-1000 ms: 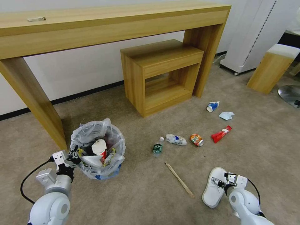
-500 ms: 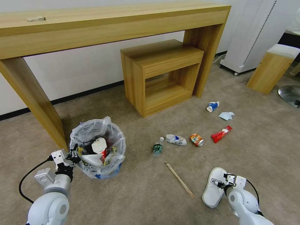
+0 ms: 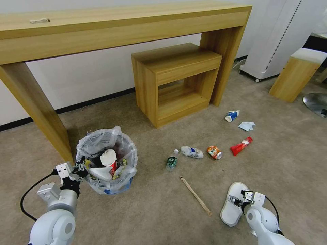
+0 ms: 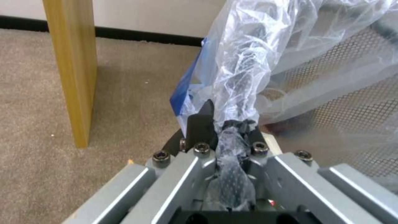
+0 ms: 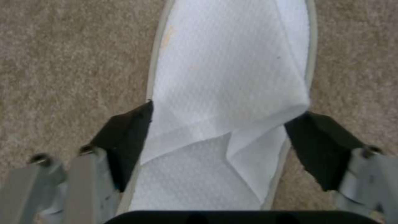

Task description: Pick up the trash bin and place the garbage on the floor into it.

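You are holding the trash bin (image 3: pixel 107 163) with the left gripper (image 4: pixel 226 127), whose jaws are pinched together on the bin's rim and its crinkly plastic liner at about nine o'clock on the bin. The bin is sitting at your ten o'clock, just beside the leg of the long wooden table (image 3: pixel 34 102), and it is already carrying a red-white carton (image 3: pixel 109 160) and other scraps.

Your right gripper (image 5: pixel 215 146) is hanging spread wide over the white slipper (image 3: pixel 233 204) on the carpet (image 3: pixel 153 211) at your two o'clock, one black pad (image 5: pixel 126 140) on each side of the slipper's folded upper, not yet closed on it.

For this step, be lowering until both pads are straddling the soft upper band rather than the flat sole; the band looks easy to bunch and should give a firmer hold than the thin edge. Be closing gently and checking that the fabric is gathering between the pads before lifting. Be keeping the left clamp steady, since I judge the thin liner could slip or tear if the bin is jerked.

The rest of the litter is lying between twelve and one o'clock: a wooden stick (image 3: pixel 196 195), a green-labelled bottle (image 3: pixel 172 160), a crushed can (image 3: pixel 214 152) and a red wrapper (image 3: pixel 241 146), all well apart from the bin.
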